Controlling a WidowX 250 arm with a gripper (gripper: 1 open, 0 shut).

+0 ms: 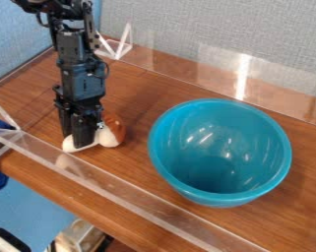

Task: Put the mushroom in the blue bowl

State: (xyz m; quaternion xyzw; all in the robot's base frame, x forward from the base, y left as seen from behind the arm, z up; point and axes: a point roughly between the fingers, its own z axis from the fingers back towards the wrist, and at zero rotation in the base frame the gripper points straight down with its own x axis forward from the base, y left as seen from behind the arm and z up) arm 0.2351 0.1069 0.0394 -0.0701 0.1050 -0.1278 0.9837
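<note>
Camera view: brown wooden table [187, 74], clear acrylic walls, gripper [84, 139] pinching mushroom [107, 134] beside blue bowl [221, 151].
</note>
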